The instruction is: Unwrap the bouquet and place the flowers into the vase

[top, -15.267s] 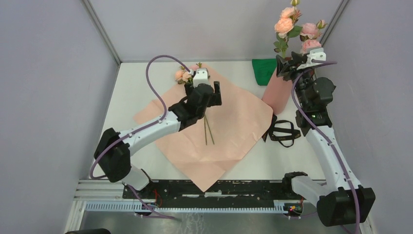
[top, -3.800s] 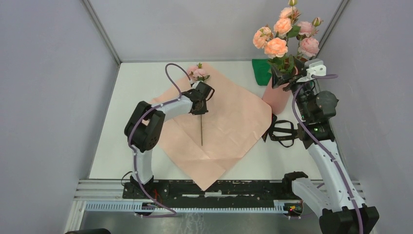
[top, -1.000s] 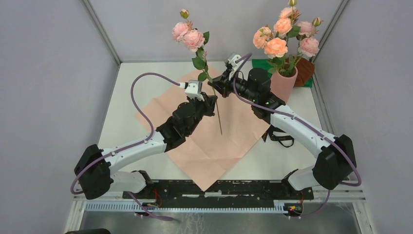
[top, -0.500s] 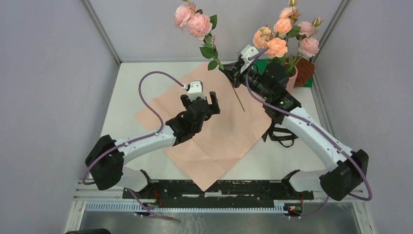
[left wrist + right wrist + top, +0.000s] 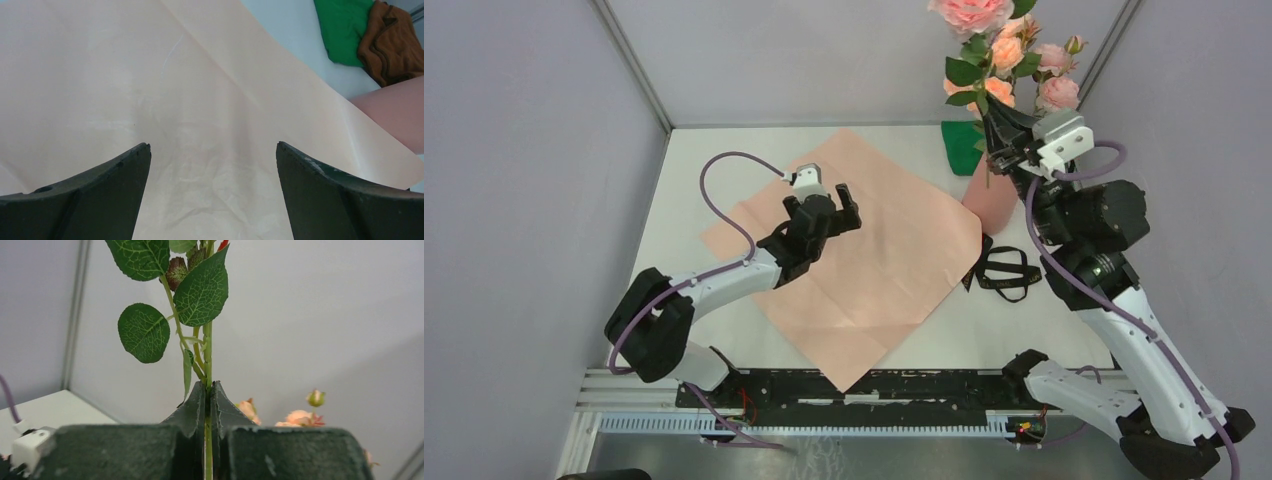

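Top view: the pink wrapping paper (image 5: 874, 280) lies flat and unfolded on the white table (image 5: 684, 190), one corner at the near rail. The black ribbon (image 5: 1007, 272) lies loose just off the paper's right corner, close to the right arm.

The left gripper (image 5: 821, 200) hangs over the far-left part of the paper, jaws wide apart, nothing between them. The left wrist view agrees: both fingers (image 5: 105, 195) are splayed, with only bare creased paper below. That view also catches the far right corner, where a green cloth (image 5: 342, 30) has a brown bundle (image 5: 392, 42) on it. In the top view the right arm hides the bundle and only the cloth shows.

The vase (image 5: 989, 200) stands far right, just beside the paper's right edge. The right gripper (image 5: 999, 135) sits over it and covers its mouth in the top view, so it is unclear whether the stem end is inside.

The right wrist view shows what the top view cannot: the jaws are pressed together on the thin green stem (image 5: 207, 352) of a rose (image 5: 969, 12), held upright, leaves just above the fingertips. The bloom is cut off at the top edge there; the top view shows it pink and high.

The other flowers (image 5: 1056, 92) are behind the gripper, pink and peach. They appear small and blurred in the right wrist view.
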